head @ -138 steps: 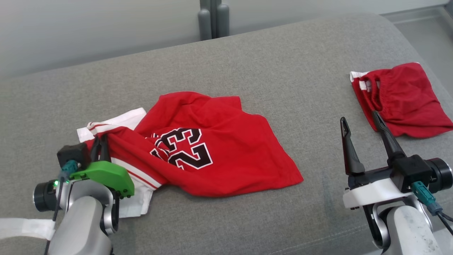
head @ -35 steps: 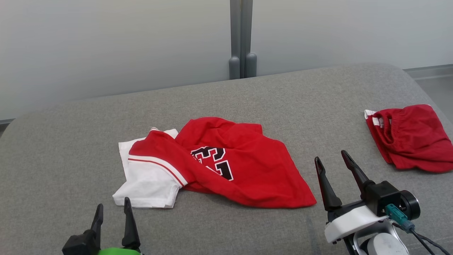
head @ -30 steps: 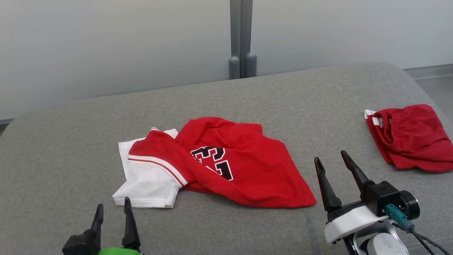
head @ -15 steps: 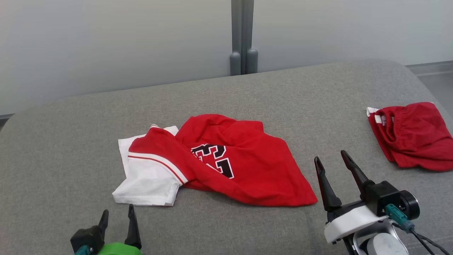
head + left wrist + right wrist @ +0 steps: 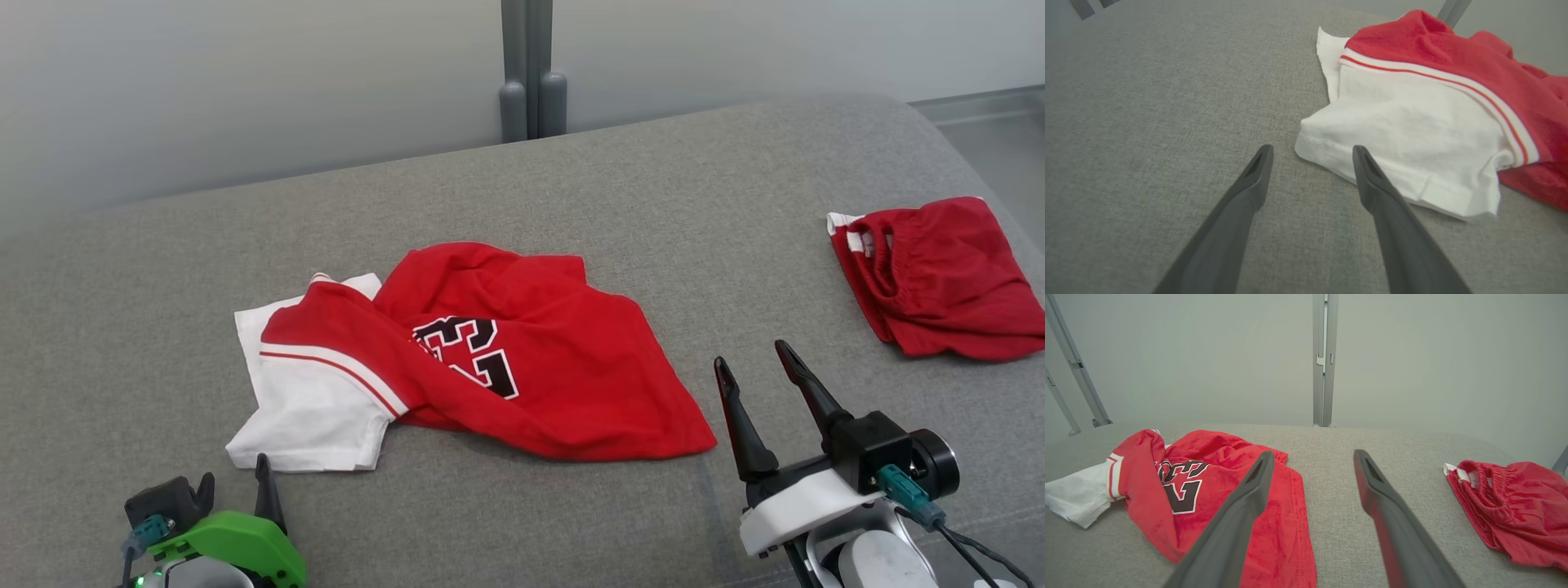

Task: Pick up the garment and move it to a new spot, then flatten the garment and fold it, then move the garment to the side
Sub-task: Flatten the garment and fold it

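Claw states: left claw (image 5: 235,478) released and empty, near the white sleeve of the garment (image 5: 531,376). Right claw (image 5: 751,357) released and empty, just beside the red hem. Garment lies crumpled mid-way across the grey cushion (image 5: 571,196); red shorts (image 5: 939,278) lie well apart, at right.
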Robot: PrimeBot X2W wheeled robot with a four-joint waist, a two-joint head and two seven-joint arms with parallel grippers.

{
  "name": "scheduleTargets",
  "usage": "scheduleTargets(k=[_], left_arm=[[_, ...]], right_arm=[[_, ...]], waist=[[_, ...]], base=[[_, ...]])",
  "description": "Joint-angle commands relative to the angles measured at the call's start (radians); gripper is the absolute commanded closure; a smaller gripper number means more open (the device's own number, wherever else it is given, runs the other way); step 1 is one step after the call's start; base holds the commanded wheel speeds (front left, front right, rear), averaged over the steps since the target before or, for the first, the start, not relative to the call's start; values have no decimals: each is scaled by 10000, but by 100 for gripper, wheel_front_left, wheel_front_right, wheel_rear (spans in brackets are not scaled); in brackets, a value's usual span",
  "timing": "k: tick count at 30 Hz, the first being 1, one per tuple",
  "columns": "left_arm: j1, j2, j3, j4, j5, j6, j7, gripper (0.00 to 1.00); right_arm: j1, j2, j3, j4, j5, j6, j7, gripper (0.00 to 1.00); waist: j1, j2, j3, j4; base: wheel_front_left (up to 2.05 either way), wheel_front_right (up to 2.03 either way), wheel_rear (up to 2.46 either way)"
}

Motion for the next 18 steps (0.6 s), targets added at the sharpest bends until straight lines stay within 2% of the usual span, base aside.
scheduleTargets(k=[1,10,18], left_arm=[[-253,67,85,211,-132,-53,-66,0],[-1173,248,352,1708,-418,-235,-223,0],[-1688,317,324,2389,-387,-460,-300,0]], right_arm=[[-109,-28,-6,-13,-77,-3,-20,0],[-252,-28,58,-66,-168,-3,-20,0],[-288,-26,20,-83,-215,-3,-20,0]], waist=[[0,0,196,-169],[0,0,522,-414],[0,0,663,-509]], base=[[0,0,0],[0,0,0],[0,0,0]])
